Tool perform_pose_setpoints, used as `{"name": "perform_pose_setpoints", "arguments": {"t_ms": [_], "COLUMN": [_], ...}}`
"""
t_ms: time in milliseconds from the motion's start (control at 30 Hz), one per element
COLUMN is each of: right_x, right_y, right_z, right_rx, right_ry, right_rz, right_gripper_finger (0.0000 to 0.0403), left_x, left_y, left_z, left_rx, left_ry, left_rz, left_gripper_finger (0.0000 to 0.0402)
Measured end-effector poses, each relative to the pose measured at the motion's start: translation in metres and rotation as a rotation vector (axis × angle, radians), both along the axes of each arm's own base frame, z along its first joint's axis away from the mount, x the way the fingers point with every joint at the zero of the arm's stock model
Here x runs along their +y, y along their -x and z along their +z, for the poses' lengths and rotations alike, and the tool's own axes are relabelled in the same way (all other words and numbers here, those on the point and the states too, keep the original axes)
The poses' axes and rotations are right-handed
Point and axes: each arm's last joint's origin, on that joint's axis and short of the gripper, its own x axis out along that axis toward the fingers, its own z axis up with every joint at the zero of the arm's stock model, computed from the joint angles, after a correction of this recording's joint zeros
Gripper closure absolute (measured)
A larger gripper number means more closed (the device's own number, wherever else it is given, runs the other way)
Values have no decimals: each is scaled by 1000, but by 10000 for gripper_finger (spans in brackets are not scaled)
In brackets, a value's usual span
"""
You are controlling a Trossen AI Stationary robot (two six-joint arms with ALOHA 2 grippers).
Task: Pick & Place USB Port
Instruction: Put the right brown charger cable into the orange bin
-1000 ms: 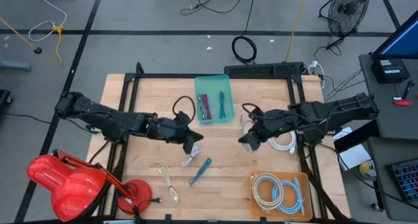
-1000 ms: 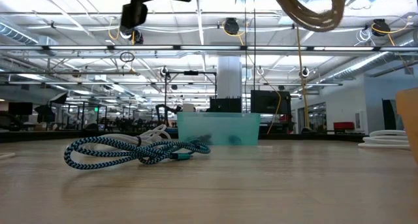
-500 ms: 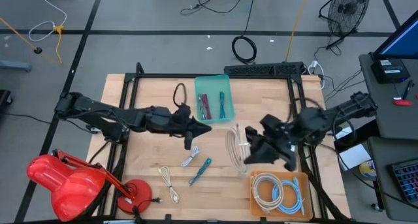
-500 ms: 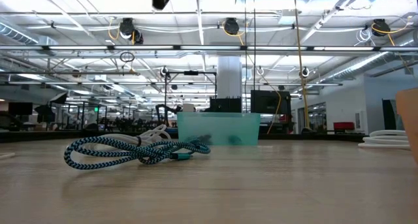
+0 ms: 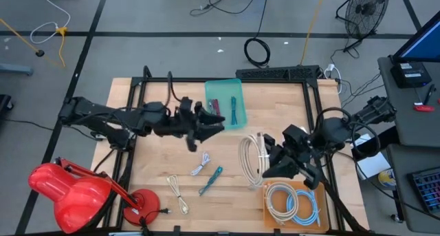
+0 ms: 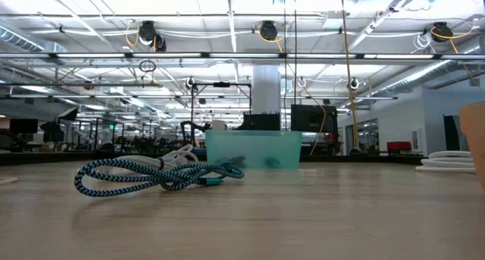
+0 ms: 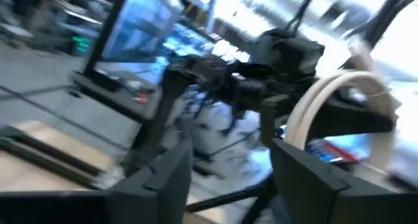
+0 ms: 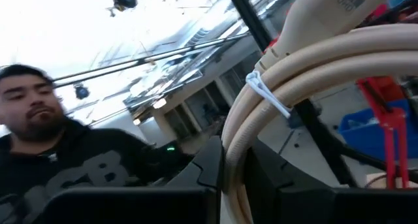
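tightly pinched: right fingers (image 8: pixel 215 165) on cream cable coil (image 5: pixel 249 160)

A wooden table (image 5: pixel 158 167) framed in black rails stands on a grey floor marked with dark lines. A red desk lamp (image 5: pixel 65 191) sits at the table's near left corner. A black power strip (image 5: pixel 289 72) lies along the far edge, with a coil of black cable (image 5: pixel 258 51) on the floor just beyond it. A floor fan (image 5: pixel 362 10) stands at the far right, near a side desk carrying a monitor (image 5: pixel 419 47). In the right wrist view, a person in a dark hooded top (image 8: pixel 72 165) appears beneath bright ceiling lights.
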Motion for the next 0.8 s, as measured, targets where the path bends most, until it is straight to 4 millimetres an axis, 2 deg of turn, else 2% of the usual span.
{"name": "perform_pose_setpoints", "arguments": {"t_ms": [100,233,433,633,733,800], "right_x": [0,0,3,6,10,12], "right_y": [-2,-4,-4,-2,0,2], "right_z": [-1,-3,-3,-4,-4,-3], "right_rx": [4,8,10,18,17,19], "right_ry": [-2,1,1,5,-2,1], "right_rz": [-41,-57,-63,-58,-66,-79], "right_gripper_finger": [376,376,376,376,376,376], "left_x": [-5,-16,-20,-17,-6,5], "left_y": [-14,-38,-67,-67,-56,-48], "left_z": [10,25,18,14,13,20], "left_rx": [93,156,234,285,390,388], "left_ry": [-82,-149,-107,-86,-97,-51], "left_rz": [37,11,19,4,33,34], "left_gripper_finger": [159,139,142,139,139,139]}}
